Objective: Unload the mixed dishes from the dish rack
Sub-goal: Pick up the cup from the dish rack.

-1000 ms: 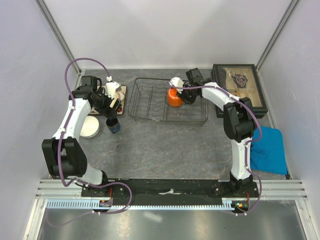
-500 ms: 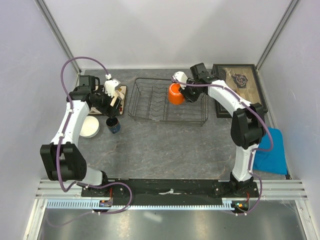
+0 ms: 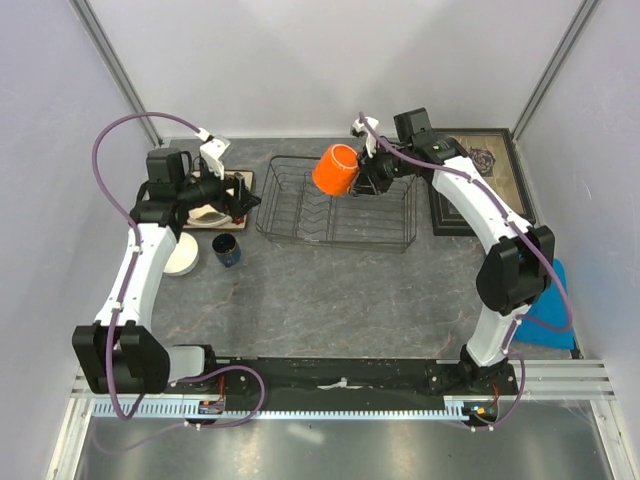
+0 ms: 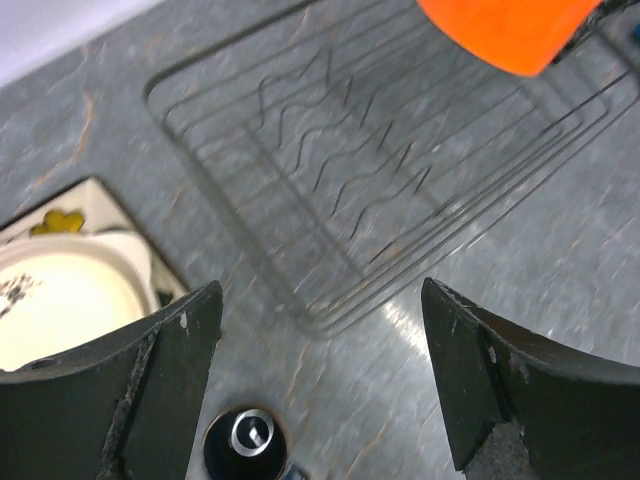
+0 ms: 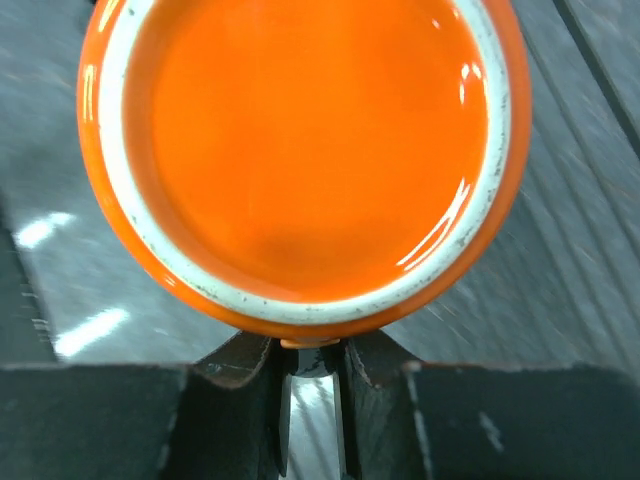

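Note:
My right gripper [image 3: 362, 172] is shut on the handle of the orange cup [image 3: 337, 170]. The cup hangs tilted above the back of the dark wire dish rack [image 3: 335, 222]. The right wrist view looks straight at the cup's underside, with the gripper [image 5: 315, 355] pinching the handle below it. My left gripper [image 3: 243, 197] is open and holds nothing, just left of the rack [image 4: 380, 170]. In the left wrist view the dark blue mug [image 4: 248, 440] stands below its gripper [image 4: 320, 380].
A cream bowl [image 4: 60, 300] sits on the square flowered plate [image 3: 240, 180] left of the rack. The mug [image 3: 227, 250] and a white bowl [image 3: 180, 253] stand nearer to me. A black lidded box [image 3: 490, 150] is at the back right, a blue cloth [image 3: 550, 300] at the right edge.
My right gripper has lifted the orange cup up out of the rack and tipped it on its side. My left gripper has risen away from the dark blue mug.

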### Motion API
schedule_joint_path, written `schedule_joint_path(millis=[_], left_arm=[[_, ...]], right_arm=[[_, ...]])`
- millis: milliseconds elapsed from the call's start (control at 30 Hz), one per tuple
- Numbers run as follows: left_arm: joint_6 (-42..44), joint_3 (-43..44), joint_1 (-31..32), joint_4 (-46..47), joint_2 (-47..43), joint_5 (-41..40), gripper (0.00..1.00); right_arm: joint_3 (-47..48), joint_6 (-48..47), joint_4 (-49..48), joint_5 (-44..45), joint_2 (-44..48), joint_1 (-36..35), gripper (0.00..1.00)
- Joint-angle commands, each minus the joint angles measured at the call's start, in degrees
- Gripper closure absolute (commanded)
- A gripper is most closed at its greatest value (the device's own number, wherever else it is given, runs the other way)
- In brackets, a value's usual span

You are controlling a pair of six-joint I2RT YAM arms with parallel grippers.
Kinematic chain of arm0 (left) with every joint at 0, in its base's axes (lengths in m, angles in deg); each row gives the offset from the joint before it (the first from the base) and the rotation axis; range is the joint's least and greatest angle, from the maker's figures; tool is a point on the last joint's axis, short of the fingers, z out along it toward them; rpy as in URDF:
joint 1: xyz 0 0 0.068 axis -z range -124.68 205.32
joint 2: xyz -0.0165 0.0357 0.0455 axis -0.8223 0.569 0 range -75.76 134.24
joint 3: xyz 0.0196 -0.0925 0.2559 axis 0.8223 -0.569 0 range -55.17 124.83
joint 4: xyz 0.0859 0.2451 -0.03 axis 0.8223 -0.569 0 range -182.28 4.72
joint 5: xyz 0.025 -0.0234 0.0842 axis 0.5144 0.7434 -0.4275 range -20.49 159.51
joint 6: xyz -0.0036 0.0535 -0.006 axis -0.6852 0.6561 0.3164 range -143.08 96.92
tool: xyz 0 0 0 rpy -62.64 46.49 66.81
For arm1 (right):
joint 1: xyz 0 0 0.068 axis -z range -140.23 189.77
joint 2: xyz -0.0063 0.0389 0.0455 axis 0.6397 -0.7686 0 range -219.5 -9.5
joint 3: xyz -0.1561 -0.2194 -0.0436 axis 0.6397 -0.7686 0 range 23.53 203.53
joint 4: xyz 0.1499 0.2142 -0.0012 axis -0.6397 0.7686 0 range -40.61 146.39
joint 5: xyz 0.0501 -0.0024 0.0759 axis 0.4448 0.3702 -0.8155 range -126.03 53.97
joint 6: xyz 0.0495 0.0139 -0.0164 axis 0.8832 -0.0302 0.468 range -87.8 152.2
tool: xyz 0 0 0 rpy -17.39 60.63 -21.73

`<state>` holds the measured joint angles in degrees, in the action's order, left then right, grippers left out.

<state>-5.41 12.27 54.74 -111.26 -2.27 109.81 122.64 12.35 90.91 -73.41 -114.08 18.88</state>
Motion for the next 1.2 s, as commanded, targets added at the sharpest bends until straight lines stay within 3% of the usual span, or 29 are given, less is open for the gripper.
schedule_joint_path(millis=[0, 133, 167, 267, 400, 500, 867, 1167], left_arm=[[-10.71, -3.36, 3.03, 14.01, -3.35, 3.74, 0.13], [-15.81, -6.96, 4.44, 22.34, -5.64, 3.48, 0.14], [-16.78, -7.49, 4.79, 23.94, -6.43, 3.13, 0.14], [-21.88, -10.22, 5.85, 31.15, -8.1, 0.41, 0.15], [-28.47, -10.75, 6.38, 37.39, -8.46, -0.92, 0.16], [-33.39, -10.4, 7.25, 41.44, -8.19, -1.27, 0.16], [-40.17, -6.1, 14.72, 46.28, -3.02, -4.78, 0.17], [-42.37, -2.75, 15.52, 46.28, 0.15, -4.61, 0.18]], right_arm=[[2.5, 11.75, -8.02, -17.7, 5.69, 0.23, 1.0], [-0.93, 19.67, -18.62, -22.45, 7.8, 0.32, 1.0], [-1.81, 25.51, -21.1, -23.6, 8.24, 0.23, 1.0], [-6.2, 35.46, -34.53, -27.56, 10.26, 0.23, 1.0], [-15.67, 60.81, -64.7, -30.11, 11.76, 0.23, 1.0], [-18.51, 67.13, -73.66, -30.29, 11.94, 0.14, 1.0], [-21.24, 70.75, -78.69, -29.76, 12.46, -1.44, 1.0], [-22.56, 70.66, -78.96, -29.59, 13.25, -3.72, 1.0]])
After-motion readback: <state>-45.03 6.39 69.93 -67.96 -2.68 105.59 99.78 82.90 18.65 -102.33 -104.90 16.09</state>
